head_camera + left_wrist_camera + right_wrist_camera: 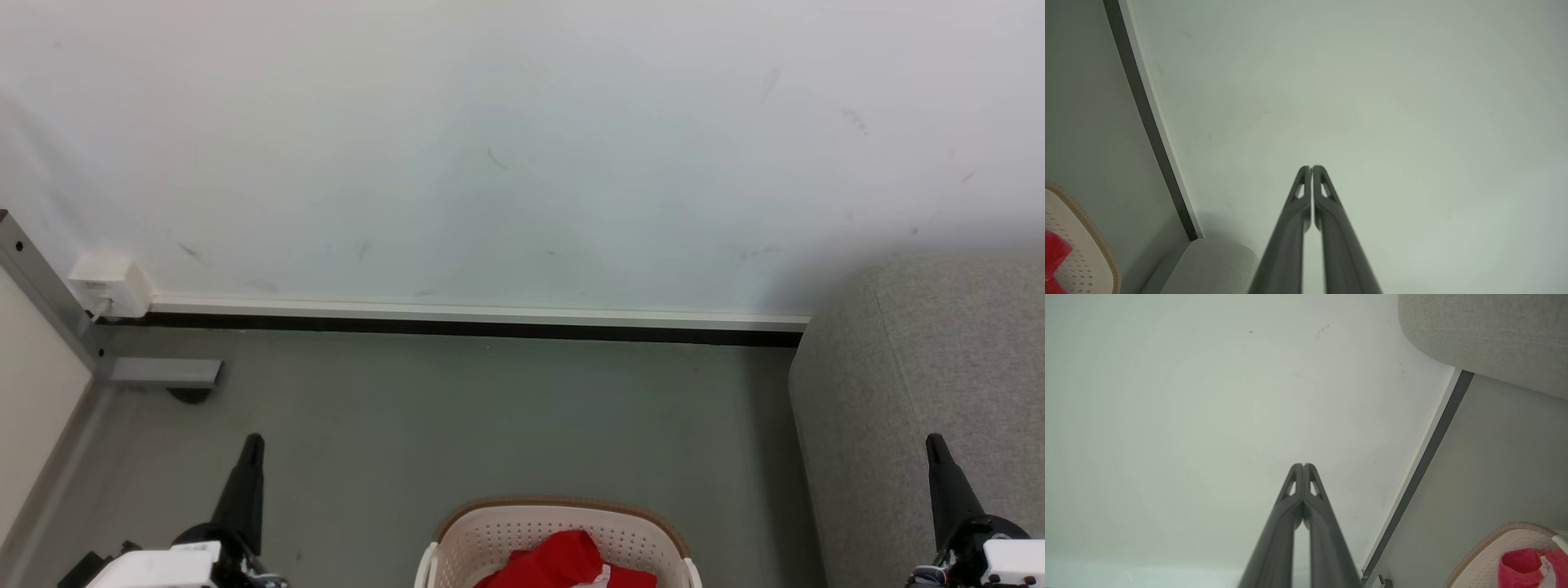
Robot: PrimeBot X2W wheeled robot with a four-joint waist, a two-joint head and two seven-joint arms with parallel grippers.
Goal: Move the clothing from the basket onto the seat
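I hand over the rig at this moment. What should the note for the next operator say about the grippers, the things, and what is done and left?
Left gripper: shut, empty.
Right gripper: shut, empty, beside the seat.
Red clothing lies in the basket on the floor between the arms; seat to its right.
Done: nothing seen on the seat.
Left: lift clothing out, put it on the seat.

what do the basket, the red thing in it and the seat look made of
Oval cream basket: likely moulded plastic, matte, perforated walls, brown woven-looking rim.
Bright red clothing: soft fabric, folds and a white stripe.
Large grey sofa: textured woven upholstery, seam along its rounded edge.
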